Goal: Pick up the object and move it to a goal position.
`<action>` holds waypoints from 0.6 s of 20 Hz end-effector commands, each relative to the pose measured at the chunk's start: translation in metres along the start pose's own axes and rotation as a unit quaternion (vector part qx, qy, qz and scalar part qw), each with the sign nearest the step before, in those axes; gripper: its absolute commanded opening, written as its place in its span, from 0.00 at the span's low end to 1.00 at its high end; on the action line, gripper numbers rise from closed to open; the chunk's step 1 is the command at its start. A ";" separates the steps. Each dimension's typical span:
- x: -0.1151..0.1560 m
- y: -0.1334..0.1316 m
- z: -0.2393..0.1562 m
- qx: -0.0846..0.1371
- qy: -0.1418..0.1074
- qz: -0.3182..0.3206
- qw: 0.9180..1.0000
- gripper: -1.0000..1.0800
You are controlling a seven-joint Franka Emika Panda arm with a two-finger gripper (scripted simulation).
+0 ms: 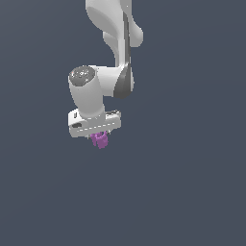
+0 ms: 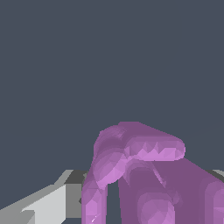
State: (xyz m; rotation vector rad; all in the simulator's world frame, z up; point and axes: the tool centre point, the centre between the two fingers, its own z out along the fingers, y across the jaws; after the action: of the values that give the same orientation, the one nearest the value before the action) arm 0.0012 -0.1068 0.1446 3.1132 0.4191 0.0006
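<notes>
The object [image 1: 100, 139] is a tiny bright purple knobbly piece with a curled shape. In the exterior view it hangs just under the white hand of my arm, and my gripper [image 1: 99, 138] is shut on it, with the fingers mostly hidden behind it. In the wrist view the object [image 2: 140, 175] fills the near part of the picture, lumpy and hooked, with a grey finger [image 2: 48, 203] showing on its left and a bit of the other at the right edge. The object hangs in the air, with nothing under it.
Only a plain dark grey-blue background shows in both views. The white arm [image 1: 115, 43] comes down from the top of the exterior view.
</notes>
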 end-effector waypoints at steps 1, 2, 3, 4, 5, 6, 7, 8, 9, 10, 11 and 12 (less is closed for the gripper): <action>0.009 0.002 -0.022 0.000 0.000 0.000 1.000 0.00; 0.012 0.002 -0.030 0.000 0.000 0.000 1.000 0.00; 0.016 0.003 -0.039 0.000 0.000 0.000 1.000 0.00; 0.019 0.004 -0.046 0.000 0.000 0.000 1.000 0.00; 0.022 0.004 -0.053 0.000 0.000 0.000 1.000 0.00; 0.025 0.005 -0.059 0.000 0.000 0.000 1.000 0.00; 0.027 0.005 -0.065 0.000 0.000 0.000 1.000 0.00; 0.029 0.006 -0.070 0.000 0.000 0.000 1.000 0.00; 0.032 0.006 -0.075 0.000 0.000 0.000 1.000 0.00; 0.034 0.007 -0.079 0.000 0.000 0.000 1.000 0.00; 0.035 0.007 -0.083 0.000 0.000 0.000 1.000 0.00; 0.037 0.008 -0.086 0.000 0.000 0.000 1.000 0.00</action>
State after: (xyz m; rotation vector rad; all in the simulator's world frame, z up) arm 0.0362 -0.1045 0.2249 3.1129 0.4198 0.0024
